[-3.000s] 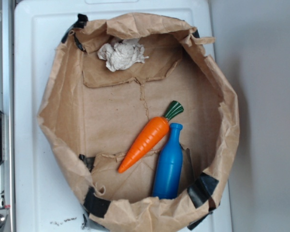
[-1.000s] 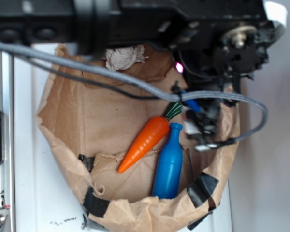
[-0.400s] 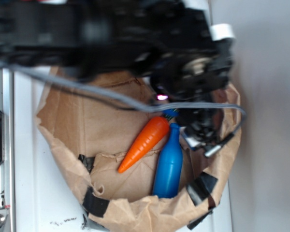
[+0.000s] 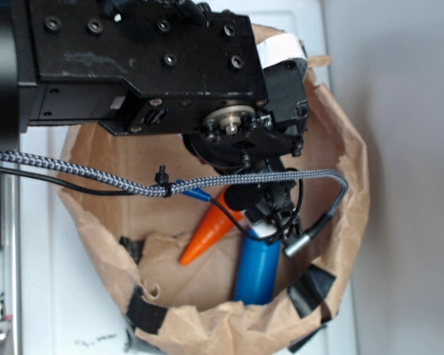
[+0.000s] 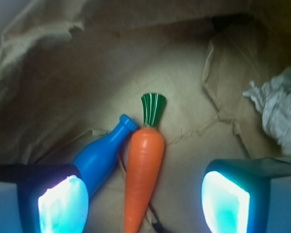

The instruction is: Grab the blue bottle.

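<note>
Between the gripper's (image 5: 143,199) spread fingers lie the carrot (image 5: 143,170) and the bottle (image 5: 101,156), side by side and touching on the bag's (image 5: 58,73) brown paper floor. The bottle runs under the left-hand pad (image 5: 62,204) in the wrist view, its neck pointing away from the gripper; the carrot sits nearer the middle of the gap. Beyond the right-hand pad, a crumpled white wad (image 5: 276,114) rests against the bag wall. From outside, the arm (image 4: 155,66) covers the bottle's (image 4: 255,270) neck.
</note>
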`<act>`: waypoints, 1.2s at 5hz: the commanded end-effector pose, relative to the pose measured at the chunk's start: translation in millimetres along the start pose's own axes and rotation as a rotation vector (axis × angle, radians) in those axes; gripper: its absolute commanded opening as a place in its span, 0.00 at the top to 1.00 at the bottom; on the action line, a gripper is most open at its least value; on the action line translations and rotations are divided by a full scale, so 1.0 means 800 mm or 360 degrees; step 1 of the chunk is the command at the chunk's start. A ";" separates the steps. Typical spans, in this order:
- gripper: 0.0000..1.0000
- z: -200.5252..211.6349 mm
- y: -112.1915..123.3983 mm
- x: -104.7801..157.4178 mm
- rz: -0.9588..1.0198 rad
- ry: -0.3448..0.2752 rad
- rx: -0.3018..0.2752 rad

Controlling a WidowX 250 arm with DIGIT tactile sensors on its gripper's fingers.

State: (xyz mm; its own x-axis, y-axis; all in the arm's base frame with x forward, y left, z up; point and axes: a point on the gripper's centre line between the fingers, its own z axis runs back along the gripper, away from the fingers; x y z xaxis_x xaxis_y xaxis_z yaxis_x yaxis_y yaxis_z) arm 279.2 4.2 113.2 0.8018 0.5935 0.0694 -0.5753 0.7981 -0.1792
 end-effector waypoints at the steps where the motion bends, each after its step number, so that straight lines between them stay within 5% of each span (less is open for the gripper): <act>1: 0.00 -0.024 -0.044 -0.009 0.0175 -0.0051 0.0074; 4: 0.00 -0.071 -0.088 0.029 0.0777 -0.0164 0.0167; 5: 0.00 -0.089 -0.080 0.043 0.0954 -0.0098 0.0280; 6: 1.00 -0.094 -0.065 0.037 0.1087 -0.0117 0.0273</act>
State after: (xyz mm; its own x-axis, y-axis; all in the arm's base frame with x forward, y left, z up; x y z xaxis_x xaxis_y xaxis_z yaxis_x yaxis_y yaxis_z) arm 330.2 -41.8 33.7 0.3081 0.9500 0.0501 -0.9513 0.3069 0.0305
